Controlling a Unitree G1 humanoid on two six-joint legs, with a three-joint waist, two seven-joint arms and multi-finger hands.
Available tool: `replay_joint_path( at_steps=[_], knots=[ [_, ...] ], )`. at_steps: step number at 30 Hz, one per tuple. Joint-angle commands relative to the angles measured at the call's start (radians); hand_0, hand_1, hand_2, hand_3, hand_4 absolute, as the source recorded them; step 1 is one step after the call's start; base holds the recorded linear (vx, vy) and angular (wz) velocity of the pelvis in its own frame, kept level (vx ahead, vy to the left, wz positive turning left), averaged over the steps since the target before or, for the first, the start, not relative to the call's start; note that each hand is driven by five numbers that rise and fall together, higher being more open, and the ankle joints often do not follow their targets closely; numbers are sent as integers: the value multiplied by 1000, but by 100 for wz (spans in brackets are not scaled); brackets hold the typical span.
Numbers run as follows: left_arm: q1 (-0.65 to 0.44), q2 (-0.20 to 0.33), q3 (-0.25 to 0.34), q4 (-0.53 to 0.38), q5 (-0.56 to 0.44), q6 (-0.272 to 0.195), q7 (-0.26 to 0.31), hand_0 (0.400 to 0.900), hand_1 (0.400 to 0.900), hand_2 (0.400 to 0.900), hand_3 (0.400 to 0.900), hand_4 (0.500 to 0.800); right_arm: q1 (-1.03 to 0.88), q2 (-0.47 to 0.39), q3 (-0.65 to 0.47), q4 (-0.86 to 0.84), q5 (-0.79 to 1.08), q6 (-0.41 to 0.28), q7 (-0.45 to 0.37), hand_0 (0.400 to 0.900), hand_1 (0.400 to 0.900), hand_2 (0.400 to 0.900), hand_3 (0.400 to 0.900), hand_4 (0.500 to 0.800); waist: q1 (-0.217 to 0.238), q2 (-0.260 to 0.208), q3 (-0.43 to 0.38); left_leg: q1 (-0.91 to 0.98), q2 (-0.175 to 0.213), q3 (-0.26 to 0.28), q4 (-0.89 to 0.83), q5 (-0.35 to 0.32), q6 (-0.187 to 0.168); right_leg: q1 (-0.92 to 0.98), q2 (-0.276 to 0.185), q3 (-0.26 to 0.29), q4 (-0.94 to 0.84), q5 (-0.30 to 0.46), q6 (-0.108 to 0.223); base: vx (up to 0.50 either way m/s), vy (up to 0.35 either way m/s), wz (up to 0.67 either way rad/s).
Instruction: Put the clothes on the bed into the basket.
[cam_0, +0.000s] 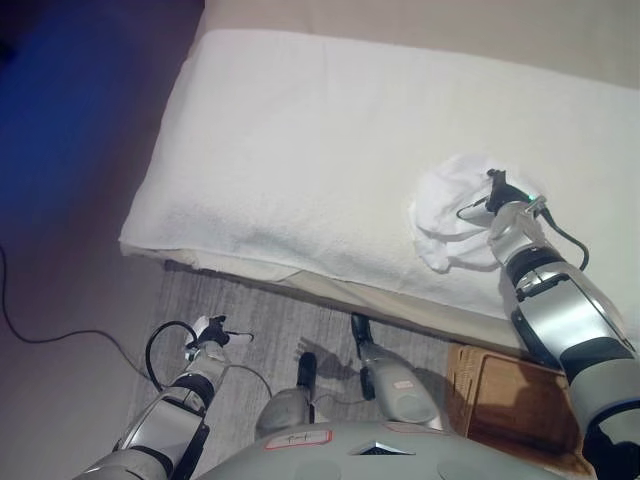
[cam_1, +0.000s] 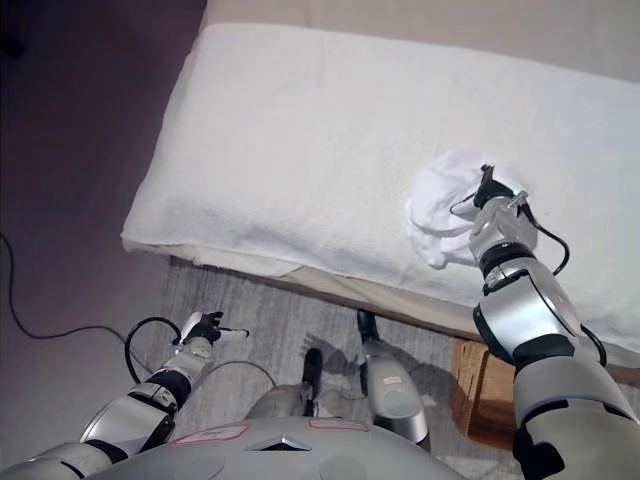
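Left eye view: white-covered bed (cam_0: 330, 150) over grey floor (cam_0: 270, 330); wooden basket (cam_0: 515, 400) at lower right, beside bed edge. White clothes (cam_0: 450, 210) bunched on bed, near edge.

Right eye view: right hand (cam_1: 490, 190) reaching onto clothes, fingers spread open, grasp unclear. Left hand (cam_1: 205, 327) low over floor, fingers open, empty.

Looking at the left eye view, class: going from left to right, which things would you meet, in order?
Robot's left hand low over the grey floor → crumpled white cloth garment on the white towelling-covered bed → robot's right hand on that garment → brown wooden basket on the floor, bottom right.
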Motion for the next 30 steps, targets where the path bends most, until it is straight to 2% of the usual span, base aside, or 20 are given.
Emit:
replay_joint_path(
  at_steps=[1, 5, 14, 15, 16, 17, 23, 30],
  knots=[
    [-64, 52, -47, -34, -22, -13, 49, 900, 900, 900, 900, 800, -172, -81, 25, 71, -62, 11, -17, 900, 900, 900, 900, 800, 38, 54, 78, 127, -36, 15, 41, 313, 40, -48, 17, 49, -6, 4, 74, 59, 30, -8],
    [-99, 32, -39, -15, -32, -6, 57, 900, 900, 900, 900, 800, -132, -42, 30, 59, -76, 22, 4, 900, 900, 900, 900, 800, 24, 67, 69, 144, -35, 22, 35, 310, 43, -38, 20, 61, -10, 0, 71, 43, 27, -10],
    [-176, -5, -20, 103, -11, 35, 52, 900, 900, 900, 900, 800, 26, 75, 39, 22, -80, 30, 55, 900, 900, 900, 900, 800, -24, 83, -7, 181, -14, 33, -7, 302, 53, -54, 37, 86, -18, 2, 66, 18, 13, -4],
    [-178, -7, -18, 111, -7, 40, 50, 900, 900, 900, 900, 800, 40, 87, 42, 21, -80, 32, 61, 627, 627, 627, 627, 636, -26, 84, -18, 178, -14, 37, -7, 300, 53, -60, 40, 88, -18, 5, 65, -7, 11, -10],
    [-180, -6, -15, 116, 0, 43, 47, 900, 900, 900, 900, 800, 50, 92, 44, 18, -79, 33, 62, 492, 492, 492, 492, 555, -28, 83, -27, 177, -13, 41, -7, 300, 52, -66, 42, 90, -18, 6, 65, -5, 13, -12],
    [-178, -6, -11, 116, 1, 43, 45, 900, 900, 900, 900, 800, 62, 94, 42, 8, -77, 30, 63, 400, 400, 400, 400, 500, -31, 83, -37, 176, -14, 46, -7, 298, 51, -72, 44, 94, -17, 10, 66, -4, 11, -12],
    [-153, -1, 12, 117, 12, 58, 42, 900, 900, 900, 900, 800, 131, 108, 34, -59, -68, 23, 59, 400, 400, 400, 400, 500, -42, 81, -82, 179, -14, 73, -7, 299, 44, -92, 59, 109, -8, 19, 65, -17, 7, -15],
    [-123, 0, 27, 109, 16, 62, 49, 900, 900, 900, 900, 800, 202, 123, 11, -98, -66, 17, 43, 400, 400, 400, 400, 500, -45, 79, -113, 185, -21, 81, -7, 300, 39, -99, 68, 114, -8, 25, 70, -26, -1, -10]
  ],
)
